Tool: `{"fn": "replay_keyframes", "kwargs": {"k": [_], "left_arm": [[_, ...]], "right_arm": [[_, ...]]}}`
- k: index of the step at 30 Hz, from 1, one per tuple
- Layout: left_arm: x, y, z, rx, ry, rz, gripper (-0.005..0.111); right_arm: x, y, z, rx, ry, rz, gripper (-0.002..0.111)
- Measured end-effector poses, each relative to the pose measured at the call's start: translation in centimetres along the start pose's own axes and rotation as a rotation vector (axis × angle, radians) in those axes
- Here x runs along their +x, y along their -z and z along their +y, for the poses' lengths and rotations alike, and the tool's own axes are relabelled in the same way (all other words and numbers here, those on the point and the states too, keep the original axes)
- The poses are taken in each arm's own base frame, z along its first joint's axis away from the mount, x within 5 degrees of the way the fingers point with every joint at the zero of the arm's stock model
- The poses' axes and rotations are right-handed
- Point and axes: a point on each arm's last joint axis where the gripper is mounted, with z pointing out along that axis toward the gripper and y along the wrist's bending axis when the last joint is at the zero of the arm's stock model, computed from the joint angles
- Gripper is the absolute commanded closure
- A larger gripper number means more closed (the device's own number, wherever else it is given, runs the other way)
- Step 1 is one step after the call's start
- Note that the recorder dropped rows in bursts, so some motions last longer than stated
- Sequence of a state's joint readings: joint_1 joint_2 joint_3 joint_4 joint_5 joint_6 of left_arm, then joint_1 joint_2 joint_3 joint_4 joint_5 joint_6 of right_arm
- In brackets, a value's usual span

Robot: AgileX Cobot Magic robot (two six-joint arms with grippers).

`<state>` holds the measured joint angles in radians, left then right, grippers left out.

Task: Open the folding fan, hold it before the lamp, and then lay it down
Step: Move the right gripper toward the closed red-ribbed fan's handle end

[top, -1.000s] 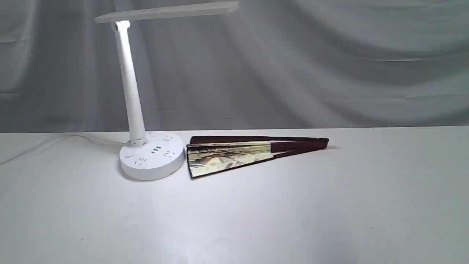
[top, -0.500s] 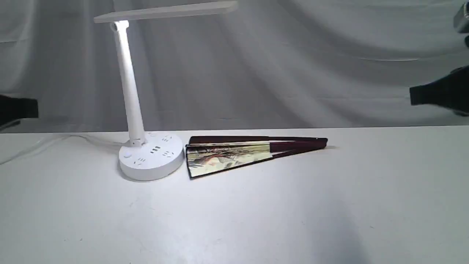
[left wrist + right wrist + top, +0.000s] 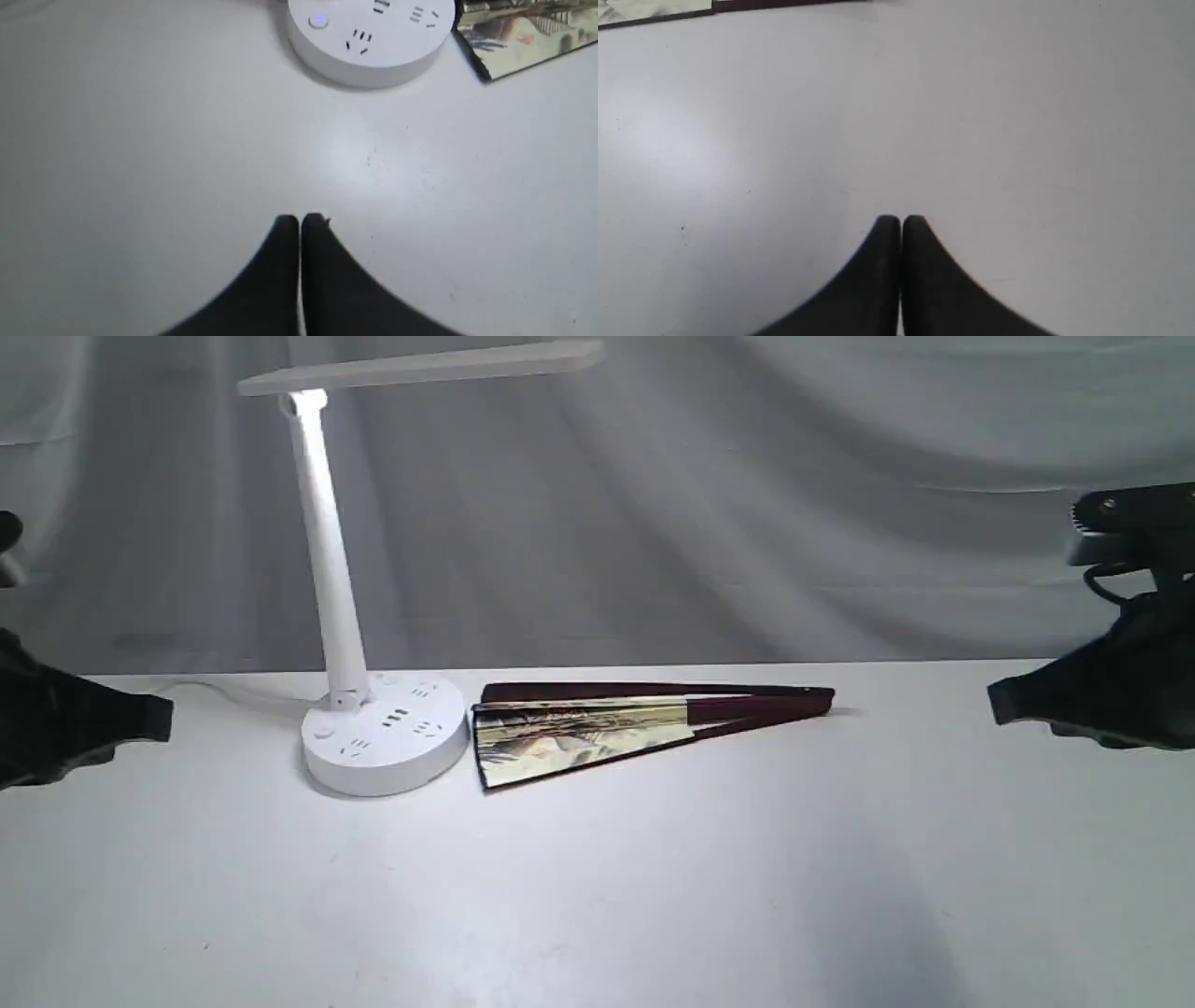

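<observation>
1. The folding fan (image 3: 644, 728) lies on the white table (image 3: 597, 896), only slightly spread. Its leaf end is just beside the base of the lamp (image 3: 383, 737), and its ribs point toward the right arm's side.
2. The left gripper (image 3: 300, 218) hovers over bare table near the lamp, fingers pressed together and holding nothing.
3. The right gripper (image 3: 901, 217) hangs well apart from the fan's rib end, fingers likewise together and empty.

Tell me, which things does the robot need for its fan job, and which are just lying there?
For the job: the partly folded paper fan with dark maroon ribs; the white plastic desk lamp with a round base; the black left gripper and black right gripper, both shut and empty.
Just there: the white table; the grey cloth backdrop; the lamp's thin white cord.
</observation>
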<state>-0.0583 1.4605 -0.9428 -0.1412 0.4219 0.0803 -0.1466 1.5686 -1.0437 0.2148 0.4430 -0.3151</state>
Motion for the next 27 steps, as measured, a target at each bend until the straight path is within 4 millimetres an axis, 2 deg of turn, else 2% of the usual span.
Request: {"fn": "replay_keyframes", "kwargs": {"k": [3,6,11,15,18,27], "left_arm": [[0.5,-0.2,0.0,0.004,0.000,0.056,0.107],[0.9,-0.3,-0.1,0.008,0.000,0.103,0.107],[1.1,-0.3,-0.1,0.009,0.000,0.116,0.107],[1.1,-0.3,-0.1,0.009,0.000,0.118,0.107],[1.1,-0.3,-0.7,0.020,-0.021,0.119,0.107],[1.8,-0.3,-4.2,0.084,-0.147,0.150,0.107]], "right_arm": [[0.1,-0.6,1.0,-0.023,0.044,0.018,0.108],[0.3,-1.4,2.8,-0.065,0.093,0.038,0.108],[1.0,-3.2,5.8,-0.132,0.135,0.082,0.108],[1.1,-4.5,7.2,-0.155,0.126,0.071,0.108],[0.7,-5.6,8.0,-0.173,0.128,0.081,0.108],[-3.1,-9.8,9.5,-0.242,0.050,0.107,0.108]]}}
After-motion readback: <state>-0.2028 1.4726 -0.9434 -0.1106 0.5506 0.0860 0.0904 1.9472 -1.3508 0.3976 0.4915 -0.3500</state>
